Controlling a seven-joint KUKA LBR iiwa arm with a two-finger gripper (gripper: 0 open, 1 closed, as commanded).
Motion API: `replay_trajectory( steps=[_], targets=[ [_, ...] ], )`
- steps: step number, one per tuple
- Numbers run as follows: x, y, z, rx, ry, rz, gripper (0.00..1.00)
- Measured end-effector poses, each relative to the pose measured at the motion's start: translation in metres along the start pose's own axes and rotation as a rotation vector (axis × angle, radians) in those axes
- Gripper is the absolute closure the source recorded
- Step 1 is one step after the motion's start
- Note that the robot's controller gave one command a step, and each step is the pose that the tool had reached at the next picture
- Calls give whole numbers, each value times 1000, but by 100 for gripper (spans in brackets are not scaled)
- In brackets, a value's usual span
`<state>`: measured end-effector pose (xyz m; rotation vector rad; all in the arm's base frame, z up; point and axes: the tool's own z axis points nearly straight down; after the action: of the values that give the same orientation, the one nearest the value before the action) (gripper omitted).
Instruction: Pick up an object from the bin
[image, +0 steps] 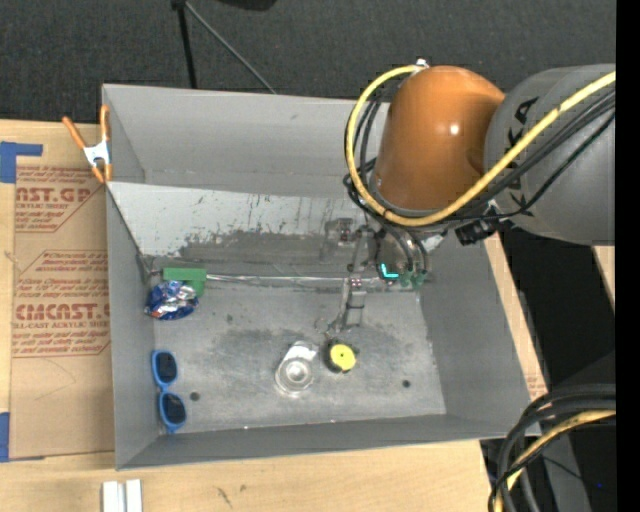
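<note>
My gripper (346, 308) hangs below the orange wrist cover, right of the bin's middle and above the floor. Just in front of it lies a small round thing (342, 357) with a yellow centre and a dark rim. To that thing's left sits a clear, round plastic piece (296, 368), like a small cup or lid. Nothing shows in the gripper.
At the left wall a green block (186, 277) lies against a crumpled blue-and-white wrapper (170, 299). Blue sunglasses (166, 390) lie in the front left corner. The arm and its cables fill the bin's right rear side.
</note>
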<state>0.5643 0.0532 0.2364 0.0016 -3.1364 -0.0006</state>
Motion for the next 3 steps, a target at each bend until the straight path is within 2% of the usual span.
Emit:
replay_trajectory(
  steps=[1,2,3],
  targets=[
    [52,33,169,0,-2,-561,0],
    [35,32,167,1,-7,-647,0],
    [35,33,167,0,-8,-646,0]
  ],
)
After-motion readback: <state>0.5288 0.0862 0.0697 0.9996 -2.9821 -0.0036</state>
